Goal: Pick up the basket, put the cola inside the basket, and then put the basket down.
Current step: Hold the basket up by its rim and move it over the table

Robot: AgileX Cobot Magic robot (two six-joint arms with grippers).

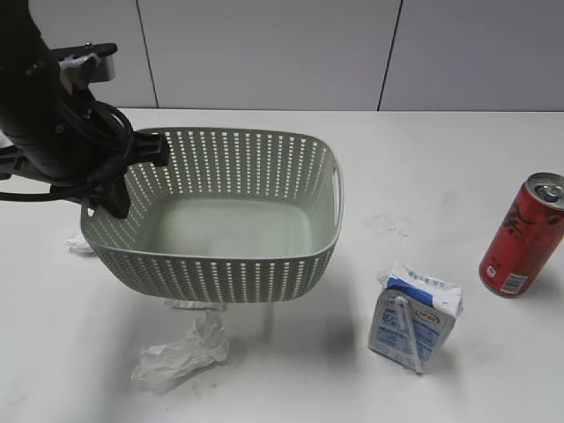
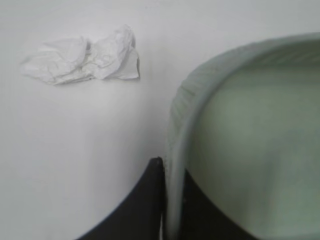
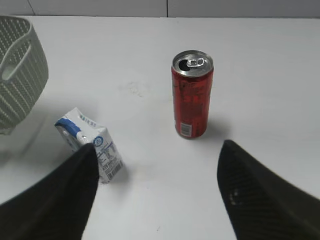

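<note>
The pale green basket (image 1: 229, 278) is on the left and looks slightly lifted off the white table, with a shadow under it. My left gripper (image 1: 115, 189) is shut on its left rim; in the left wrist view the two black fingers (image 2: 172, 175) pinch the basket wall (image 2: 182, 115). The basket is empty. The red cola can (image 1: 522, 235) stands upright at the far right. In the right wrist view the cola (image 3: 192, 94) is just ahead of my open, empty right gripper (image 3: 159, 147). The basket's end (image 3: 20, 70) shows at that view's left.
A blue-and-white milk carton (image 1: 416, 315) stands between the basket and the cola, close to my right gripper's left finger (image 3: 90, 142). Crumpled white tissue (image 1: 181, 352) lies in front of the basket. Another scrap (image 1: 77, 244) lies at the basket's left, also seen in the left wrist view.
</note>
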